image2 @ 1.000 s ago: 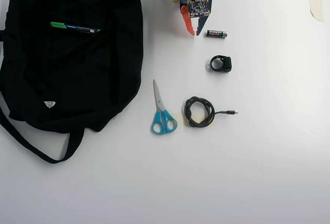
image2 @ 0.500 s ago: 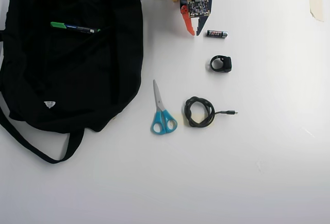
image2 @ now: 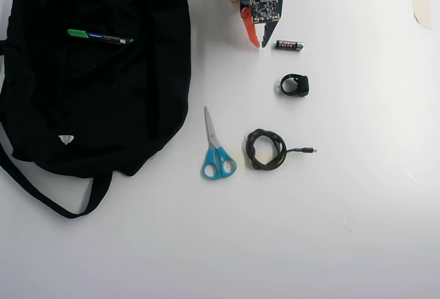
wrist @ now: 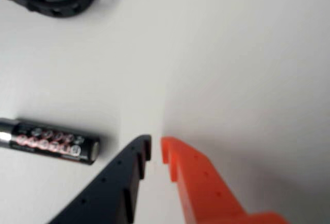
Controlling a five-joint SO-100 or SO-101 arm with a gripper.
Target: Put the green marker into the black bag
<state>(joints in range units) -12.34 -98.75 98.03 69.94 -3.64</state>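
The green marker (image2: 100,36) lies flat on top of the black bag (image2: 89,106), near the bag's upper left in the overhead view. That bag fills the left side of the table, with its strap trailing toward the lower left. My gripper (image2: 259,42) is at the top centre, well right of the bag, with its orange and dark fingers almost together and nothing between them. In the wrist view the gripper (wrist: 155,149) rests on bare white table, its tips a narrow slit apart. Neither marker nor bag shows in the wrist view.
A small battery (image2: 289,45) lies just right of the gripper, also seen as the battery (wrist: 49,141) in the wrist view. Below it sits a black ring-shaped piece (image2: 295,84). Blue-handled scissors (image2: 216,149) and a coiled black cable (image2: 267,149) lie mid-table.
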